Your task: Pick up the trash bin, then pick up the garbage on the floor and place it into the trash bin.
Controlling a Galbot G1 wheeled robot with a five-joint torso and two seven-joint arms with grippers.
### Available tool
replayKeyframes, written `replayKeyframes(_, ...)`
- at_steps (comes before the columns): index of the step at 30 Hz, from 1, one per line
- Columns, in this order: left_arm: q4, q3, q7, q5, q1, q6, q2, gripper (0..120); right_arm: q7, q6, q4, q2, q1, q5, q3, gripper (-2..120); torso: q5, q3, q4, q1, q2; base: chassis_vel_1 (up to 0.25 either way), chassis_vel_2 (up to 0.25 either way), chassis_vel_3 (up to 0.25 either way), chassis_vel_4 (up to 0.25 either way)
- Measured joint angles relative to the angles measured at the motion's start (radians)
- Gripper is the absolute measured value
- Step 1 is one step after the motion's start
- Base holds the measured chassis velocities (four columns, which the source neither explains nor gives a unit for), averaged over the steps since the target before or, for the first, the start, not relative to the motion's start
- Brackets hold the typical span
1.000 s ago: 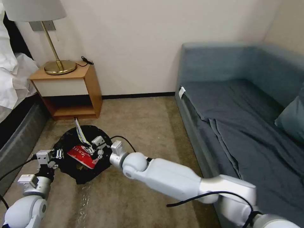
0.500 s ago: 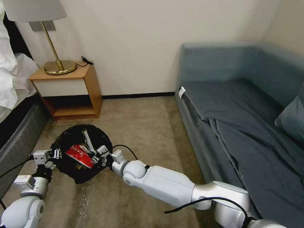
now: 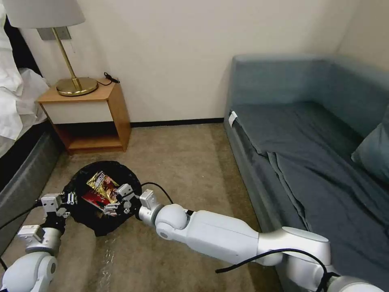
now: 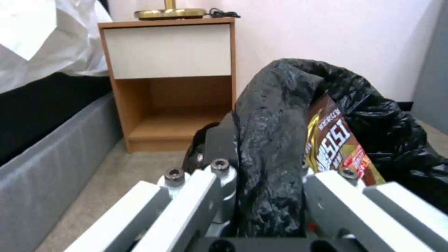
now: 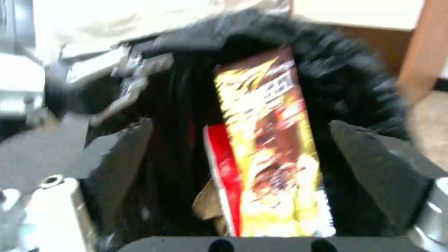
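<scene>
The trash bin (image 3: 83, 182), lined with a black bag, sits low at the left over the carpet. My left gripper (image 3: 66, 201) is shut on its near-left rim, and the left wrist view shows the black bag (image 4: 275, 140) pinched between the fingers (image 4: 205, 189). My right gripper (image 3: 116, 199) hangs open over the bin's right side. A brown-gold snack wrapper (image 3: 101, 183) lies loose inside on a red wrapper (image 3: 92, 199). In the right wrist view the snack wrapper (image 5: 271, 157) and red wrapper (image 5: 222, 175) lie below the spread fingers (image 5: 121, 154).
A wooden nightstand (image 3: 91, 117) with a brass lamp (image 3: 75, 83) stands behind the bin. A bed (image 3: 20, 162) runs along the left and a blue-grey sofa (image 3: 308, 154) along the right. Open carpet (image 3: 182, 162) lies between them.
My right gripper was already over the bin with the snack wrapper held upright, then opened. The wrapper now lies flat inside on the red wrapper. The left gripper keeps its hold.
</scene>
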Motion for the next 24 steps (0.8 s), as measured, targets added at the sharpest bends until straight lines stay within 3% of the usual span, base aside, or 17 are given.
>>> replayKeyframes(6,-0.008,0.0,-0.007,-0.017,-0.002,0.007,-0.003,6,0.079,-0.031,0.11,-0.021,0.002,0.108,0.083,100,0.0001,0.0,-0.0001,0.0,0.0,0.0,0.0,0.0,0.0)
replayKeyframes(14,-0.022,-0.005,-0.017,-0.033,-0.008,0.02,0.003,6,0.083,-0.041,0.146,-0.078,0.017,0.084,0.183,100,0.0002,0.0,0.0,0.0,0.0,0.0,0.0,0.0,0.0)
replayKeyframes(17,-0.027,-0.014,-0.023,-0.046,-0.009,0.023,0.008,6,0.072,-0.039,0.122,-0.107,0.013,0.045,0.216,100,0.0001,0.0,-0.0001,0.0,0.0,0.0,0.0,0.0,0.0)
replayKeyframes(20,-0.05,-0.033,-0.042,-0.072,0.002,0.026,0.008,6,-0.016,0.003,0.053,-0.196,-0.03,-0.126,0.322,100,0.0003,0.0,0.0,0.0,0.0,0.0,0.0,0.0,0.0)
replayKeyframes(24,-0.06,-0.046,-0.053,-0.104,0.012,0.026,0.0,6,-0.061,0.032,0.009,-0.254,-0.09,-0.212,0.423,100,0.0003,0.0,-0.0005,0.0,0.0,0.0,0.0,0.0,0.0)
